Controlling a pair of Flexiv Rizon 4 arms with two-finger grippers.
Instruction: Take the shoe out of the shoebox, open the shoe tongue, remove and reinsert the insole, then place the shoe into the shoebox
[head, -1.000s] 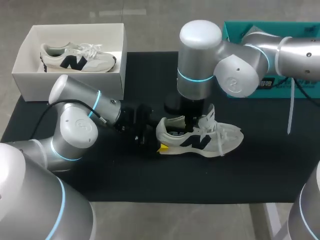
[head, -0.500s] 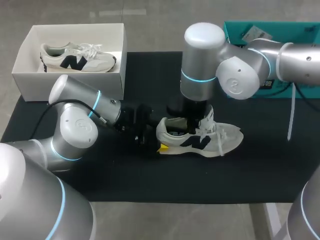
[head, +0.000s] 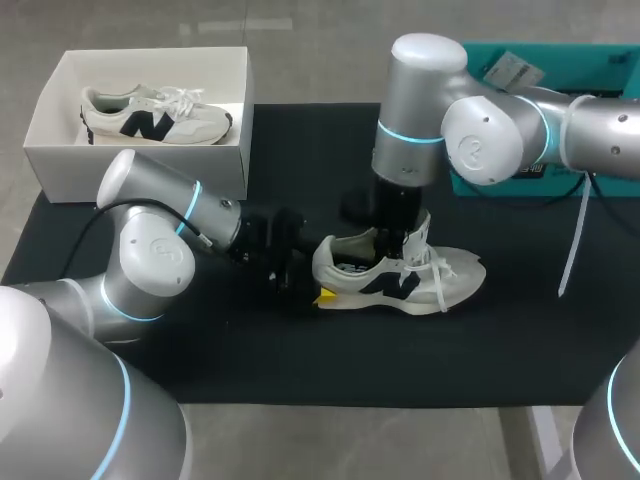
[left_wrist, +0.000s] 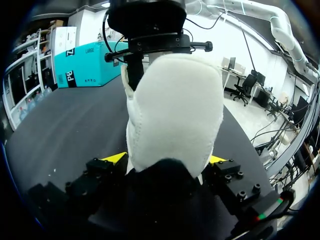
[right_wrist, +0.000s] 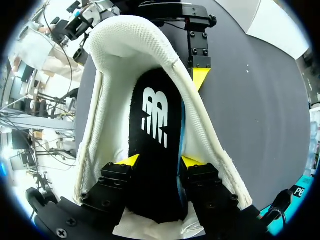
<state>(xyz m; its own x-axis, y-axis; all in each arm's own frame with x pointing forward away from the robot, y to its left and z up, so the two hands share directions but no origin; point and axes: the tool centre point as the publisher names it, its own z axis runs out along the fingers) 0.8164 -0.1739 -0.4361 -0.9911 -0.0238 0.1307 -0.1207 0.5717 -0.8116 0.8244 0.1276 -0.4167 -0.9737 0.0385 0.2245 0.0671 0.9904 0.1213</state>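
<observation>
Right gripper is closed on insole inside shoe | left gripper is clamped on shoe heel | shoe is held at bench middle, on its sole | shoebox is seen at far left corner

Table & what's on it

Table w/ black mat on top; white shoe on its sole mid-mat; white shoebox at rear left corner, partly off mat; teal box at rear right.

white mesh cloth shoe, matt black insole, matt dark table.
</observation>
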